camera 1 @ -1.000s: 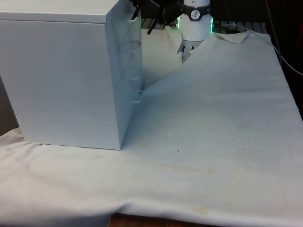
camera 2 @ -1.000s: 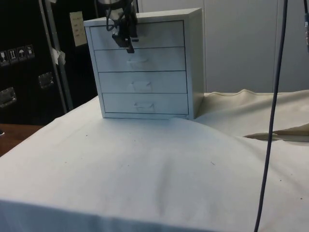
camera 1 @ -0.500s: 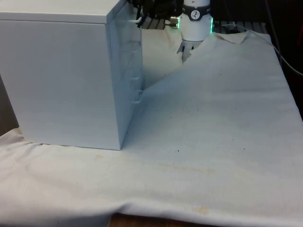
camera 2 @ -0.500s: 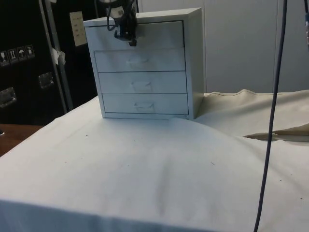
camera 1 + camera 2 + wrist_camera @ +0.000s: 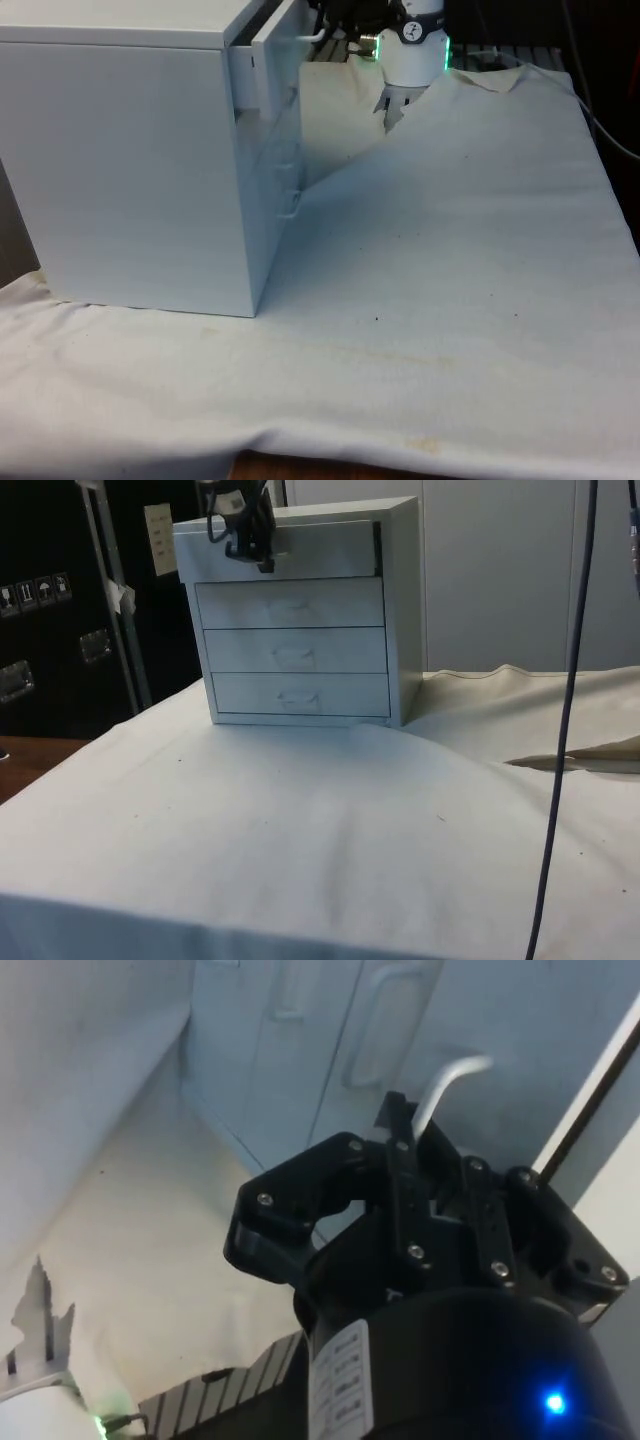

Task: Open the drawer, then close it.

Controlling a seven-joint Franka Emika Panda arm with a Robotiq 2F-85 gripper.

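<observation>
The top drawer (image 5: 280, 550) of the chest (image 5: 130, 160), at eleven o'clock on the desk (image 5: 450, 280), has just slid partly out; the claw (image 5: 420, 1165) stays clamped on its handle (image 5: 448, 1085). Opening is underway.

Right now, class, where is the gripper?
In the side view the gripper is at the top drawer of the white chest, shut on its handle, above the three closed drawers.

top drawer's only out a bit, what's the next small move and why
Probably keep pulling straight out. The tool is shut on the top drawer's handle, and the top drawer stands just proud of the chest, so it isn't fully open.
</observation>
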